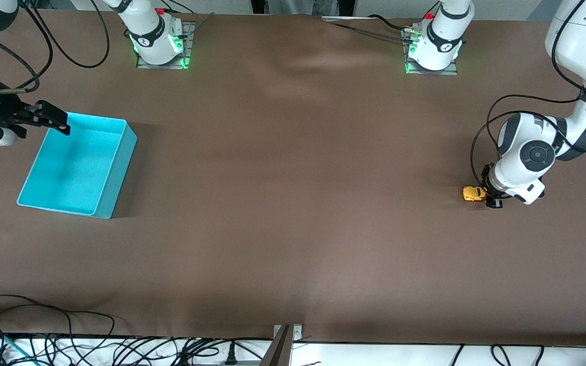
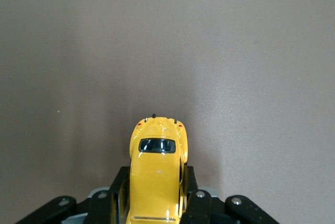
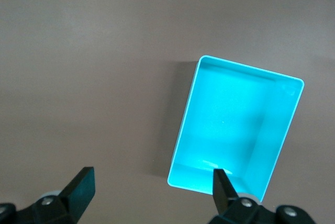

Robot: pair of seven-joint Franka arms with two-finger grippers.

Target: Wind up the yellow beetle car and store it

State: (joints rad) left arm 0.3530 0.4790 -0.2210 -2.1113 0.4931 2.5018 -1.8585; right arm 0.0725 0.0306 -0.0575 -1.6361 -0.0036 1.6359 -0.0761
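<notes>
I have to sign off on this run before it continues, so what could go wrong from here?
The left gripper is shut on the yellow beetle car at one end only; it may slip or twist while being wound.

The turquoise bin sits at the right arm's end of the table, so the carry is long and a drop is possible.

The open right gripper hangs over the bin's edge and could block the placement.

yellow beetle car (image 2: 157,174) front cut off by wrist view's edge, wheels hidden
</notes>
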